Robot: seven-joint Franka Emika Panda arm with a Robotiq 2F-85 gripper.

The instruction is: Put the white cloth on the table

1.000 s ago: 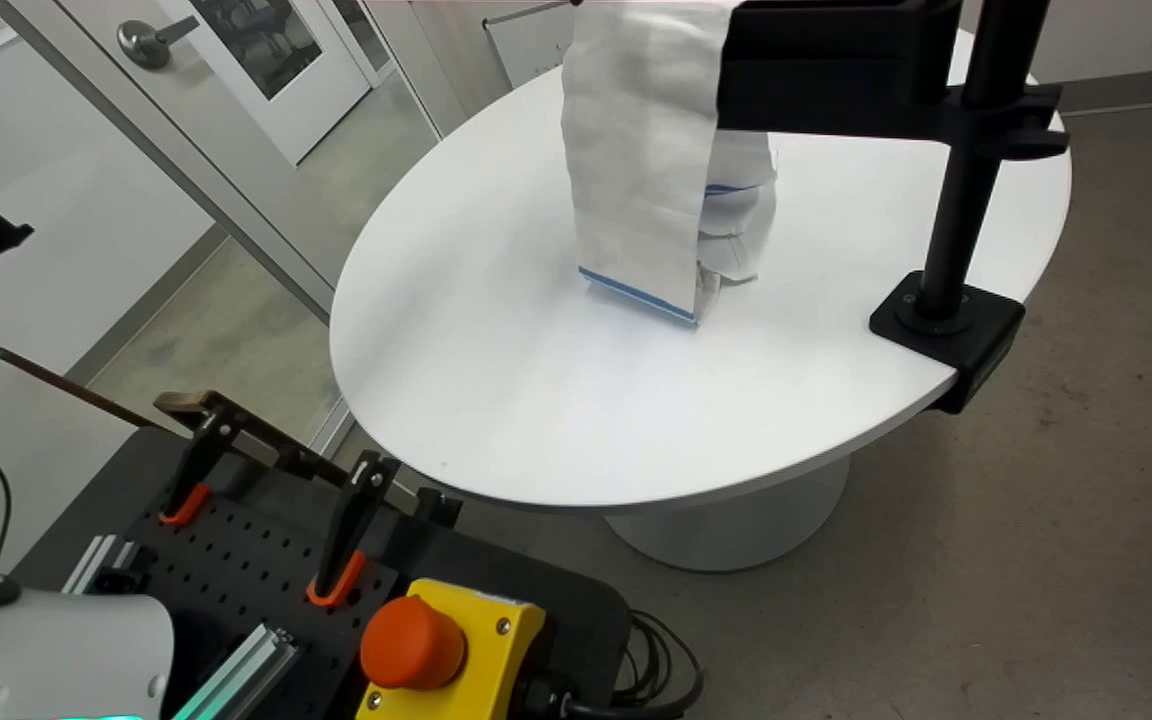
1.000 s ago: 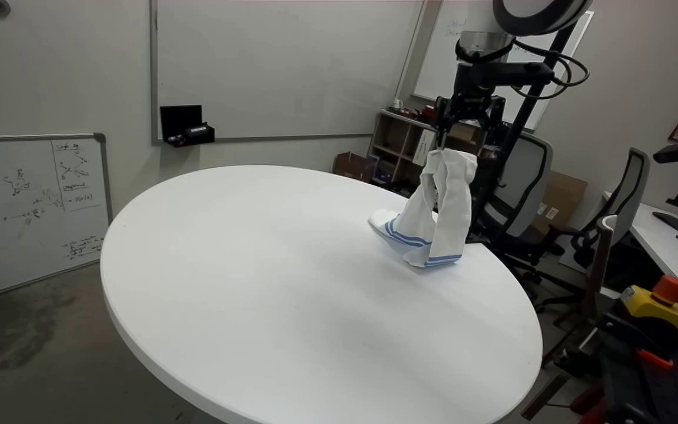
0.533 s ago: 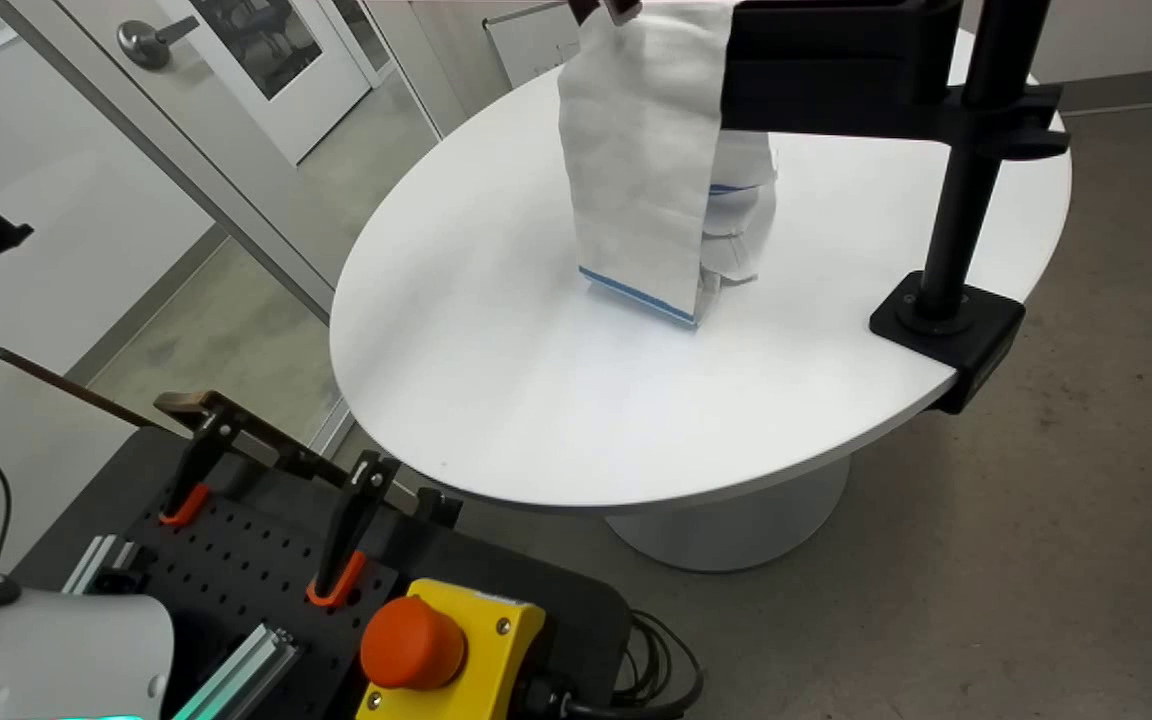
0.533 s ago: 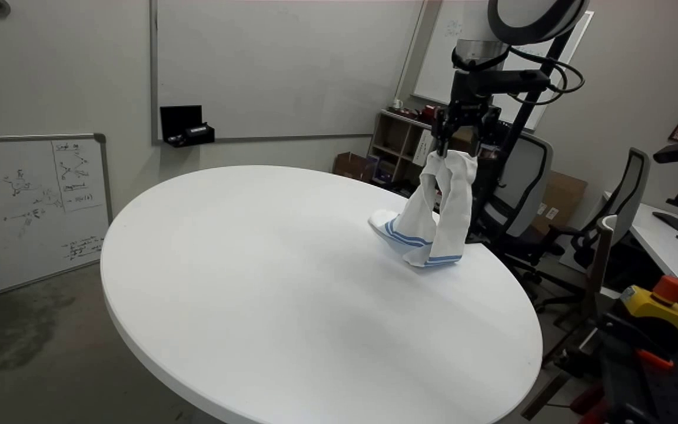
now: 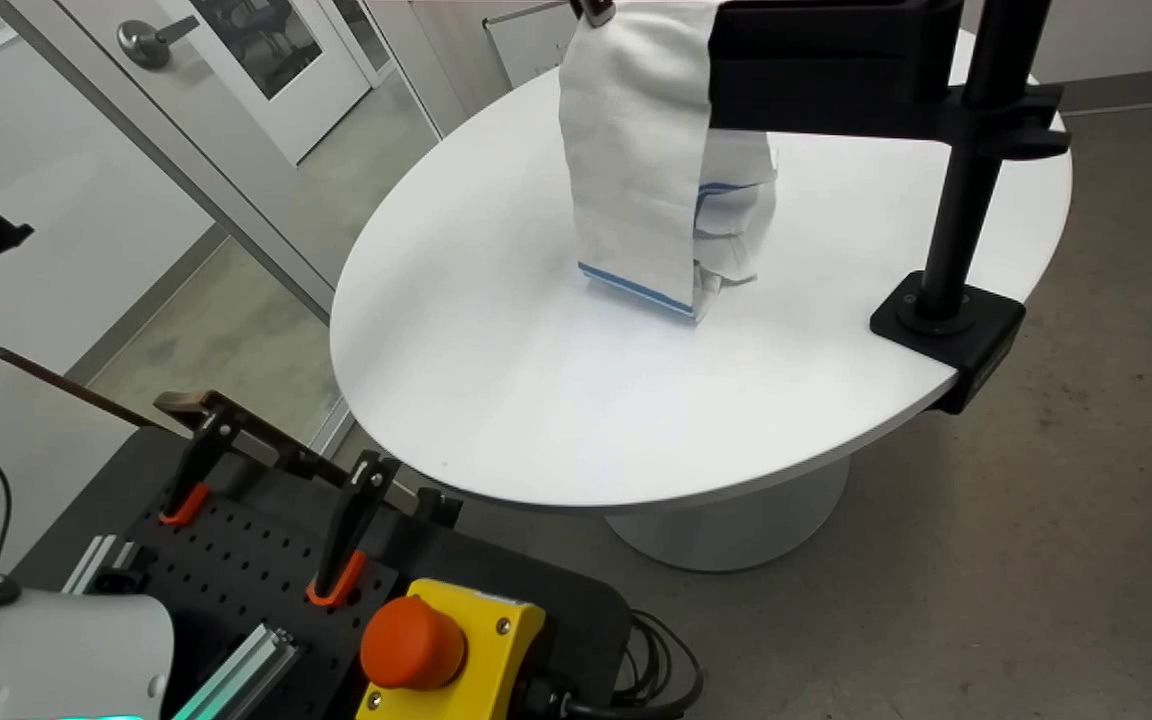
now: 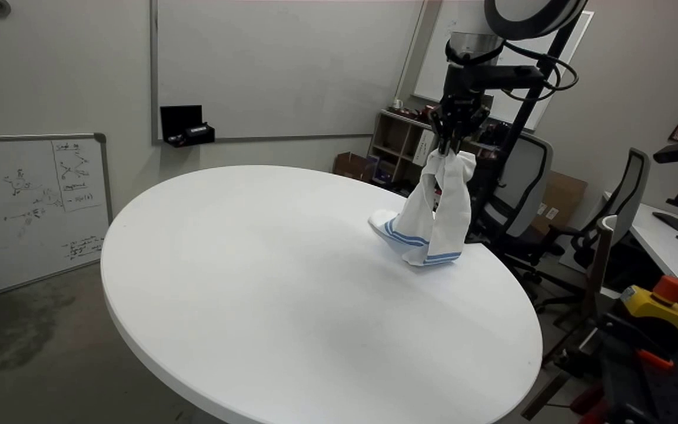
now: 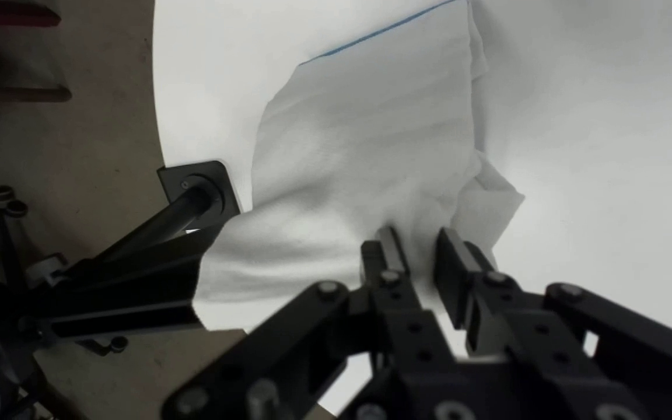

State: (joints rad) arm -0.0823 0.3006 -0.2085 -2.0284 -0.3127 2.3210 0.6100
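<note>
The white cloth (image 5: 636, 150) hangs folded over the arm of a black stand, its blue-striped lower ends touching the white table (image 5: 496, 400). In an exterior view, the cloth (image 6: 455, 200) forms a loop near the table's (image 6: 256, 306) edge. My gripper (image 6: 449, 150) comes down from above onto the top of this fold. Seen from the wrist, the gripper's (image 7: 416, 233) fingers are drawn close together, with a bunched part of the cloth (image 7: 359, 146) between the pads. The fingertips partly sink into the fabric, so their contact is partly hidden.
The black stand (image 5: 956, 210) is clamped to the table edge, its horizontal arm running under the cloth. A yellow emergency-stop box (image 5: 476, 640) sits on a dark cart beside the table. Office chairs (image 6: 518, 182) and a shelf (image 6: 395, 138) stand behind.
The fingers have come together from wide apart onto the cloth's top fold. That fold is now gathered between them, and the cloth's hanging edge has shifted slightly.
</note>
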